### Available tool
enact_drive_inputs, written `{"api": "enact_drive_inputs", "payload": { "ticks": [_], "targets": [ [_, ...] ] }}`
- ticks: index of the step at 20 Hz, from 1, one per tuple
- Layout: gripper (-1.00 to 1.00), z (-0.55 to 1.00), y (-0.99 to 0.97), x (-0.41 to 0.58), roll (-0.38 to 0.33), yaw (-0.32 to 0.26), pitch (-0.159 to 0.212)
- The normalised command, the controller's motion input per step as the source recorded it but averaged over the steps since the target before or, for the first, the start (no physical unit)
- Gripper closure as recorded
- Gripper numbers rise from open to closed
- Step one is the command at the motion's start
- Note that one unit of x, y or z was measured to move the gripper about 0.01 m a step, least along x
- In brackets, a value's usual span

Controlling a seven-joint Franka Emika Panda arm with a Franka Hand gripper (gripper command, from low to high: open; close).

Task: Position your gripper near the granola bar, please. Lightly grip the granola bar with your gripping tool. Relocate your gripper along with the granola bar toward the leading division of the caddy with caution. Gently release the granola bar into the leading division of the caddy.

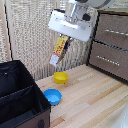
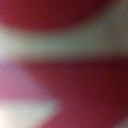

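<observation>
In the exterior view my white gripper [image 1: 65, 41] hangs high above the wooden table and is shut on the granola bar [image 1: 60, 49], a yellow-orange box with red lettering that dangles tilted below the head. The bar is above and slightly behind the small yellow bowl [image 1: 61, 77]. The black fabric caddy [image 1: 20, 95] stands at the exterior view's lower left, its divided sections open at the top. The wrist view shows only a red and whitish blur [image 2: 64, 75], the bar's print pressed close to the lens.
A blue bowl [image 1: 52, 96] sits on the table beside the caddy's near corner. A brown wooden drawer unit [image 1: 110, 45] stands at the exterior view's right. A beige slatted wall is behind.
</observation>
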Motion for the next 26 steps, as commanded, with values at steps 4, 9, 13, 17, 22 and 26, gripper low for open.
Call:
{"api": "enact_drive_inputs", "payload": {
  "ticks": [4, 9, 13, 17, 22, 26],
  "targets": [
    [1.0, 0.19, 0.61, 0.5, 0.0, 0.0, 0.283],
    [1.0, 0.23, 0.64, 0.376, 0.0, -0.004, 0.258],
    [1.0, 0.22, 0.66, -0.056, 0.005, -0.046, 0.119],
    [1.0, 0.33, 0.62, -0.121, -0.018, -0.104, 0.035],
    [1.0, 0.4, 0.52, -0.042, -0.014, -0.195, 0.0],
    [1.0, 0.37, 0.5, -0.037, -0.011, -0.211, 0.0]
  ]
}}
